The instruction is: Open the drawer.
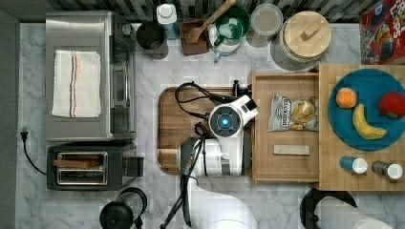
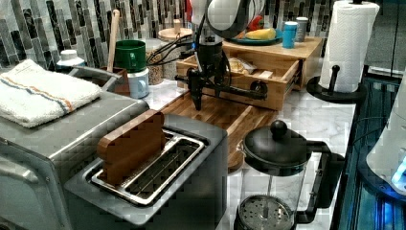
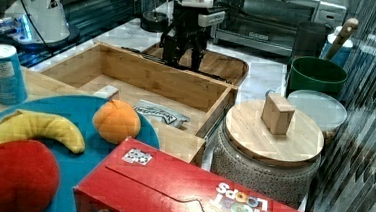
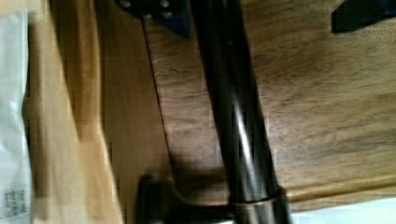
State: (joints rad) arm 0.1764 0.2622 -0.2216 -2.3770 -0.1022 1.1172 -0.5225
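Plainly, as it stands on the marble counter [image 1: 153, 71]:

Pincer: the arm's black pincer [image 2: 207, 85] points down at the front of the wide, shallow light-wood drawer [image 1: 285, 127]; its fingers [image 2: 196, 91] sit on either side of the long black bar handle [image 2: 234, 90]. Whether they actually press on the bar, I cannot tell.

Drawer: it is drawn well out of the light-wood cabinet [image 1: 329, 162], its front board directly at the pincer and its open box stretching away behind it, towards the top view's right.

Handle: in the wrist view the glossy black bar handle [image 4: 233, 121] runs at a slight slant from the top of the frame to the bottom, with one black mount [image 4: 159, 198] joining it to the drawer front.

Inside the drawer: just beyond the pincer lie a crinkled bag of chips [image 1: 293, 112] and a small pale wooden block [image 1: 291, 150].

Under the pincer: the darker brown rounded-corner wooden tray [image 1: 172, 119] lies flat on the counter, touching or just beside the drawer front.

Further behind: on the cabinet's top, a round teal plate [image 1: 367, 86] carries an orange [image 1: 346, 98], a banana [image 1: 365, 123] and a red fruit [image 1: 391, 104].

Opposite side, well apart: a silver toaster oven [image 1: 86, 76] and a black toaster [image 1: 90, 167].
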